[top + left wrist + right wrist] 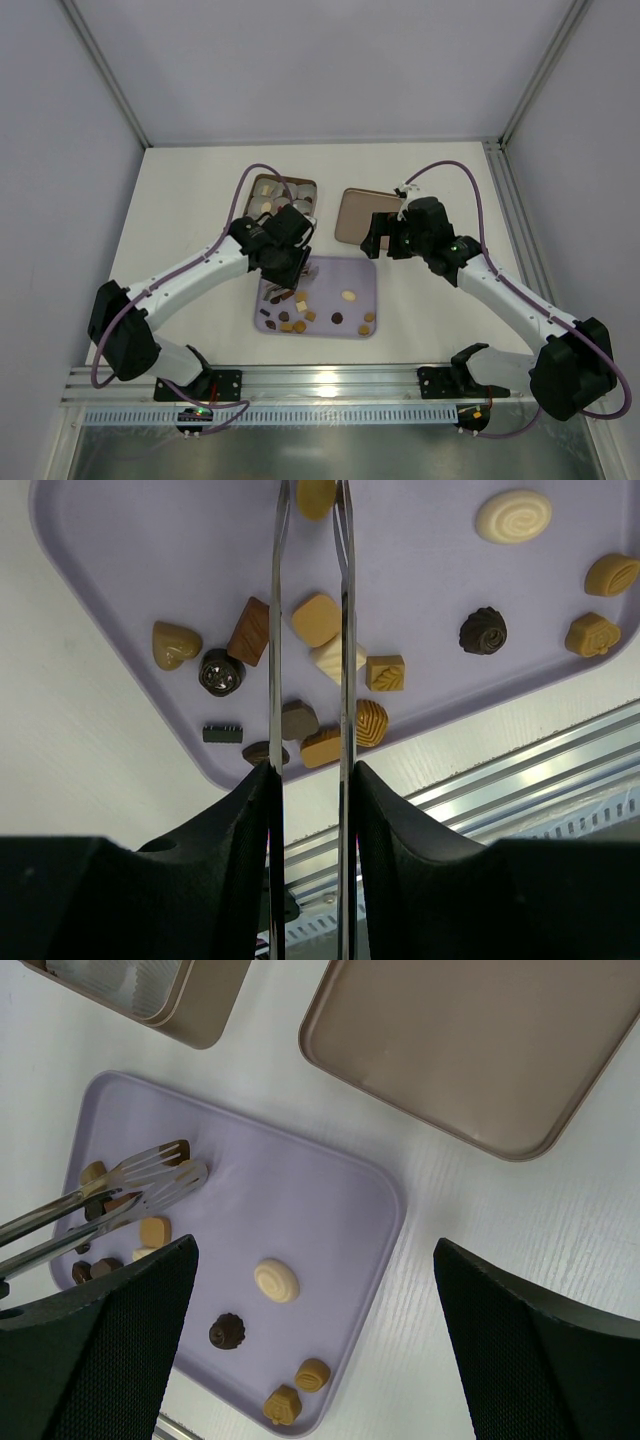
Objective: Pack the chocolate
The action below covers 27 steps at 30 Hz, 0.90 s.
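Observation:
The chocolate lies as small caramel, dark brown and cream pieces on a lilac tray [320, 275], mostly at its near left. My left gripper [287, 258] [312, 780] is shut on metal tongs [275, 680]. The tongs are still open around a caramel piece [315, 495] at their tips on the tray [150, 550]. Nearby lie a cream swirl [513, 516], a dark fluted piece [483, 630] and a caramel square [316, 619]. My right gripper [395, 240] [315, 1260] is open and empty near the tray's back right corner. The tongs also show in the right wrist view [150, 1175].
A brown square tin [283, 195] [190, 995] with pale cups stands behind the tray. Its lid [362, 212] [480, 1040] lies open-side up to the right, partly under my right arm. A metal rail [330, 385] runs along the near edge.

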{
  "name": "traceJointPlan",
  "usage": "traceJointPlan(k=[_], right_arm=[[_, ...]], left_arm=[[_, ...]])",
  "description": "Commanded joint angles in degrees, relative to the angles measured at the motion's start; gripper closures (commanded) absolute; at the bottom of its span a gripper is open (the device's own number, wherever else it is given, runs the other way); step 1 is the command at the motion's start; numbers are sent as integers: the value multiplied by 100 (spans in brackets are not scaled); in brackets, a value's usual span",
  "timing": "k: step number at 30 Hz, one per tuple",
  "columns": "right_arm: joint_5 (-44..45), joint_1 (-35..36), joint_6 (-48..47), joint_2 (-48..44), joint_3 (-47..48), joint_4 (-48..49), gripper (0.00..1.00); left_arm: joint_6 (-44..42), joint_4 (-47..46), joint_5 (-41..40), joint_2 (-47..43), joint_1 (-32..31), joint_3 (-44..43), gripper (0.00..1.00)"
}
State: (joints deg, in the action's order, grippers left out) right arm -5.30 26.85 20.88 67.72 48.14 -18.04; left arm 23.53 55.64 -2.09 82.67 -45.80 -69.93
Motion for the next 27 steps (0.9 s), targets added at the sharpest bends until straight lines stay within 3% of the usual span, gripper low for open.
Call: traceJointPlan(k=[1, 27], right_arm=[[55, 13, -5, -207, 20, 143, 0], [47, 13, -49, -172, 46, 143, 0]], left_arm=[[-59, -238, 24, -6, -34, -64, 64], [-50, 52, -187, -208, -25, -486, 75]])
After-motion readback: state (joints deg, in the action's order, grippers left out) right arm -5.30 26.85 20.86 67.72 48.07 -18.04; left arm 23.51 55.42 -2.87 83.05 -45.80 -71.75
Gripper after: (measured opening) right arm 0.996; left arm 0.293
